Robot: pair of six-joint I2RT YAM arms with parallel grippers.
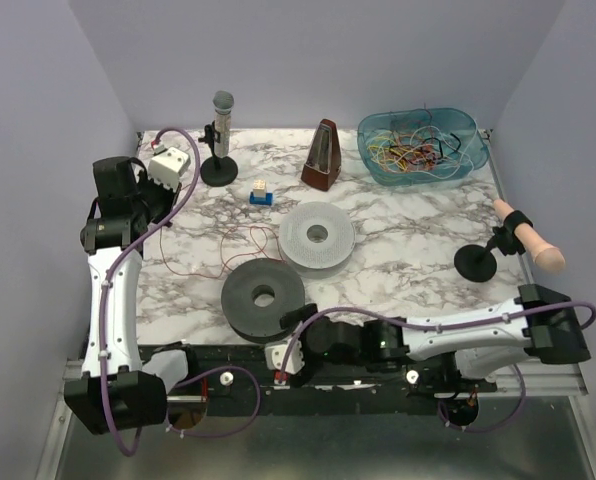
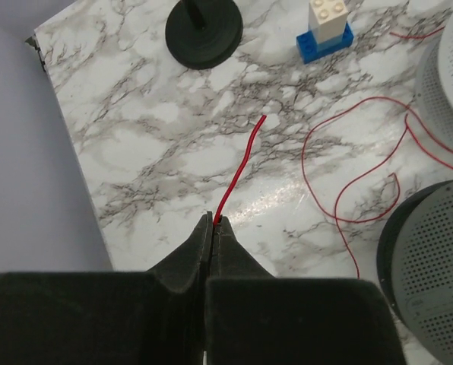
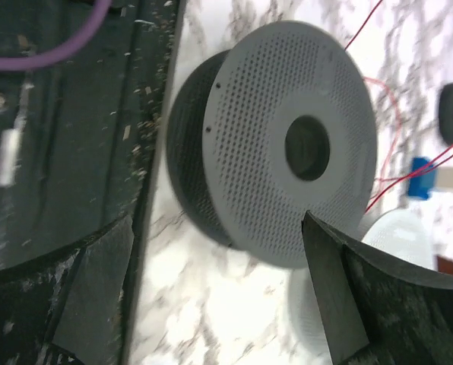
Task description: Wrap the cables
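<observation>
Pinching red cable (image 2: pixel 238 163), left hand (image 2: pixel 213 222) reaches forward; right hand (image 3: pixel 217 219) gapes.

We are looking at a robotics lab cell. Plain lilac walls (image 1: pixel 318 60) box in a marble-patterned table (image 1: pixel 408 250). A left arm (image 1: pixel 113 290) and a right arm (image 1: pixel 458 335) stand bolted to a black base (image 1: pixel 378 385) along the table's near edge, with purple hoses (image 1: pixel 178 190) running along them. The props are a mismatched test set: a microphone (image 1: pixel 222 110), a metronome (image 1: pixel 324 155), toy bricks (image 1: pixel 261 192), a white spool (image 1: pixel 318 235), a dark spool (image 1: pixel 263 295) and a bin (image 1: pixel 468 160) of cables (image 1: pixel 413 152).
</observation>
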